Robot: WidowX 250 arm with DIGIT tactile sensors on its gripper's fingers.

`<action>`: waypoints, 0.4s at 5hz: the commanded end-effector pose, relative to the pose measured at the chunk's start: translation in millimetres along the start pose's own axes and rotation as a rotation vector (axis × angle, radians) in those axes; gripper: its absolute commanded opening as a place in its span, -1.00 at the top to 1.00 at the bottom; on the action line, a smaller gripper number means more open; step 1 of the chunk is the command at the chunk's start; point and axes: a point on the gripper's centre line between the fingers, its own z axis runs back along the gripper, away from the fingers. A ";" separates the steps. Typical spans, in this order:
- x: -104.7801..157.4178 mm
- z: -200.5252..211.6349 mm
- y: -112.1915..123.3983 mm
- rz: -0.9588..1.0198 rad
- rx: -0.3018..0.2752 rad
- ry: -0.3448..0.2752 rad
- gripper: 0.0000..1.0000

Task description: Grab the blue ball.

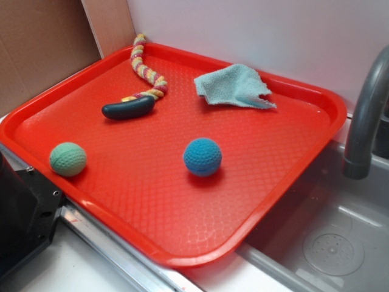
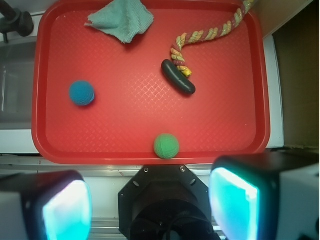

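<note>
The blue ball [image 1: 202, 156] is a deep-blue dimpled ball that rests on the red tray [image 1: 182, 258], right of its middle. In the wrist view the blue ball [image 2: 81, 93] lies at the left of the tray [image 2: 130, 115]. My gripper [image 2: 150, 207] is open and empty, with its two pale fingers [image 2: 65, 210] spread wide. It hangs high over the near side, outside the tray and far from the ball. The gripper does not show in the exterior view.
A pale green ball [image 1: 67, 159] [image 2: 166, 146] sits by the tray's near rim. A braided rope, a dark cucumber-like toy and a teal cloth [image 1: 234, 86] [image 2: 121, 19] lie farther back. A grey faucet [image 1: 364, 121] and sink [image 1: 328, 237] stand right; the black robot base [image 1: 24, 213] stands left.
</note>
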 end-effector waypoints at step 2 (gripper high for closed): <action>12.4 -7.3 -5.6 -0.109 0.013 -0.030 -1.00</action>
